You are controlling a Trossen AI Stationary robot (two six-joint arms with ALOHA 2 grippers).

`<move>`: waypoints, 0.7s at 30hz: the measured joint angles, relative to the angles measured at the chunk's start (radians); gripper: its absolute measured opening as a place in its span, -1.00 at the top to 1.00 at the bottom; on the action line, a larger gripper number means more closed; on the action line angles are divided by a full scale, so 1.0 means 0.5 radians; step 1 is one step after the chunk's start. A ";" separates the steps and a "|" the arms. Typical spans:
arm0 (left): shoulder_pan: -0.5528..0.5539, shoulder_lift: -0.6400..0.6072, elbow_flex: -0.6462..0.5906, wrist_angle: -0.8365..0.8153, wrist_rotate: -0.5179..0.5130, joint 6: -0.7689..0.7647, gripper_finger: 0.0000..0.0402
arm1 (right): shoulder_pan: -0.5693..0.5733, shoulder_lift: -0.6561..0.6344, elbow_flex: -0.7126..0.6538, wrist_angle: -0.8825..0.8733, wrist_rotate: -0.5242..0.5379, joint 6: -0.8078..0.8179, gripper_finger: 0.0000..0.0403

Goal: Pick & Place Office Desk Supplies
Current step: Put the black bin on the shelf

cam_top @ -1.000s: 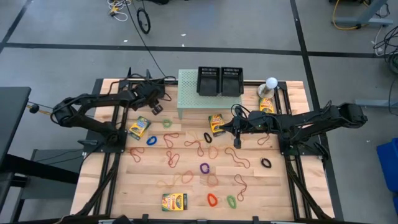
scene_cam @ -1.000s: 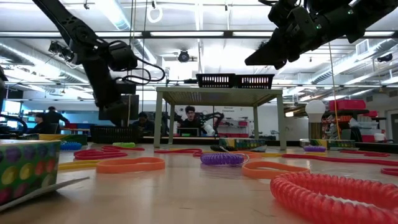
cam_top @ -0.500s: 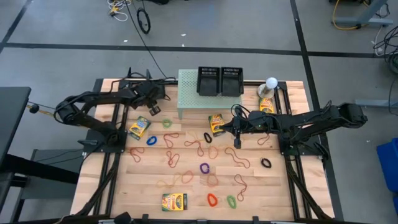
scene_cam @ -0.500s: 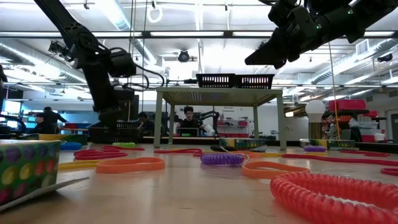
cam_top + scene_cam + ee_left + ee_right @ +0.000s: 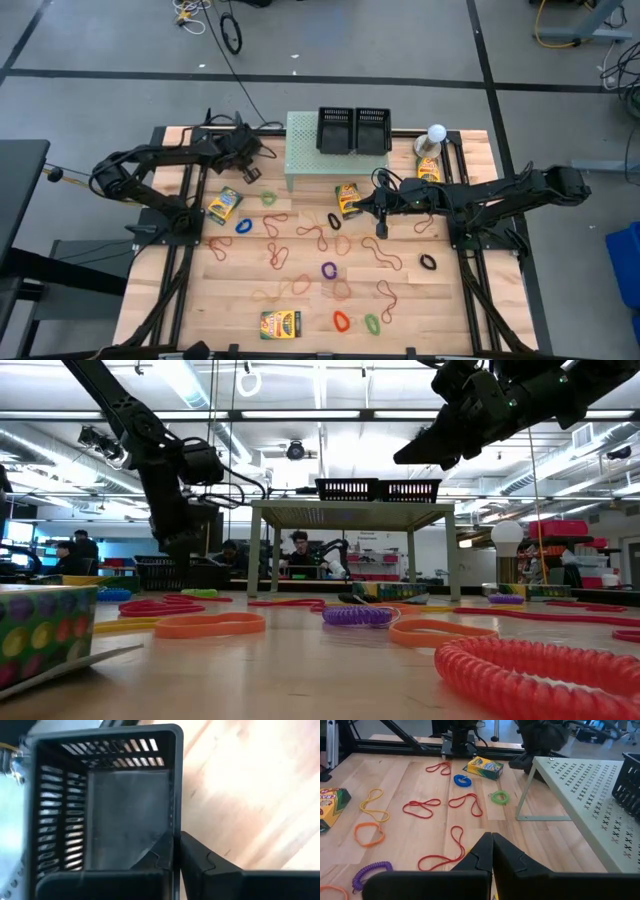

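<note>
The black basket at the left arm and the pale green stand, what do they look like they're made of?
The black basket looks like moulded plastic, matte, with slotted walls and a solid floor. The pale green stand looks like painted sheet metal: a thin flat top punched with small cross-shaped holes, on slim legs. Neither is certain from looks alone.

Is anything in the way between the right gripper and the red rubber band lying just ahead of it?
Nothing visible. The right gripper, shut, hangs over the edge of a crayon box, and the red rubber band lies in the open just beyond its fingertips. The pale green stand sits off to one side.
</note>
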 joint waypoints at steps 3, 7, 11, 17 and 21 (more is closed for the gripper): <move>0.013 0.000 0.086 -0.057 0.105 -0.224 0.89 | 0.000 0.000 0.000 0.000 0.000 -0.003 0.97; 0.051 0.000 0.203 -0.146 0.278 -0.650 0.89 | 0.000 0.000 0.000 0.000 -0.001 -0.003 0.97; 0.075 0.000 0.238 -0.197 0.361 -0.936 0.87 | 0.000 0.000 0.000 0.000 -0.001 -0.010 0.97; 0.095 0.000 0.238 -0.194 0.427 -1.001 0.71 | 0.000 0.000 0.000 0.000 -0.022 -0.011 0.97; 0.095 0.000 0.242 -0.199 0.423 -0.878 0.51 | 0.000 0.000 0.000 0.000 -0.022 -0.011 0.97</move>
